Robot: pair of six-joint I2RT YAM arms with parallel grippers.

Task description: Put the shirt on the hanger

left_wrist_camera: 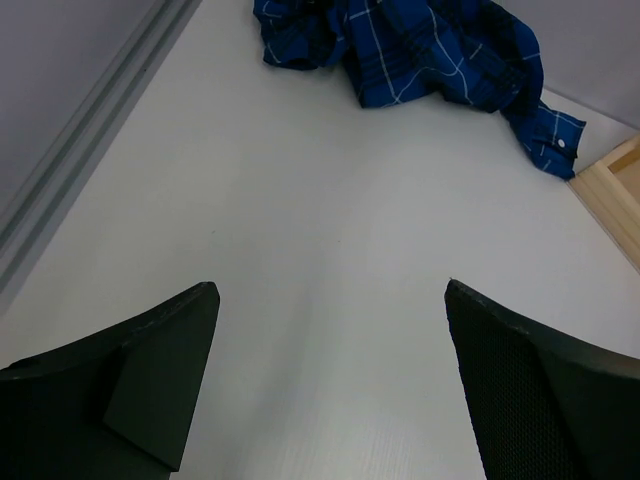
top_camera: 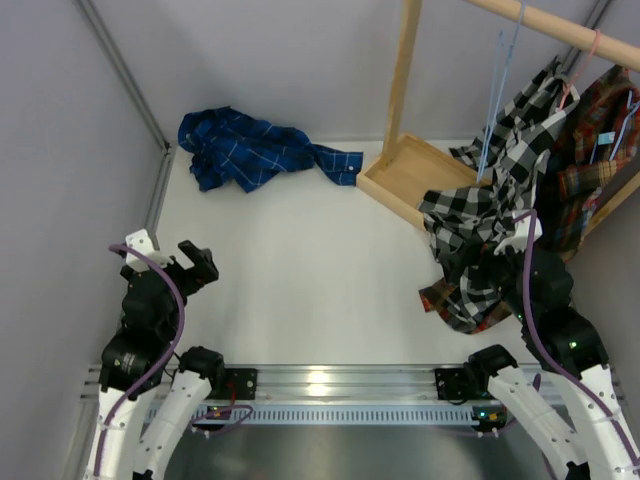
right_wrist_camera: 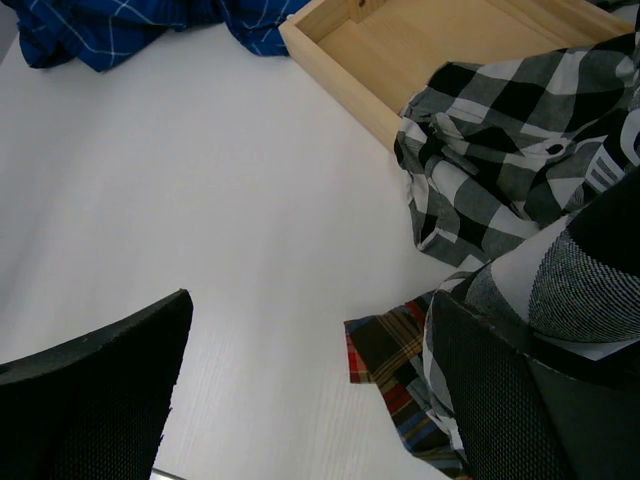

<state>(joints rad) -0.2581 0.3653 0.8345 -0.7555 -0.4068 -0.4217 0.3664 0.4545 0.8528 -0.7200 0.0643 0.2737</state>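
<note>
The dark blue plaid shirt lies crumpled on the white table at the back left. It also shows in the left wrist view and the right wrist view. The light-blue wire hanger hangs from the wooden rod at the back right. My left gripper is open and empty over bare table, well short of the shirt. My right gripper is open, with checked cloth lying against its right finger.
A wooden rack stands at the back right, with a tray base, a post and a rod. A black-and-white checked shirt and a red-brown plaid shirt hang from it onto the table. Grey walls enclose the table.
</note>
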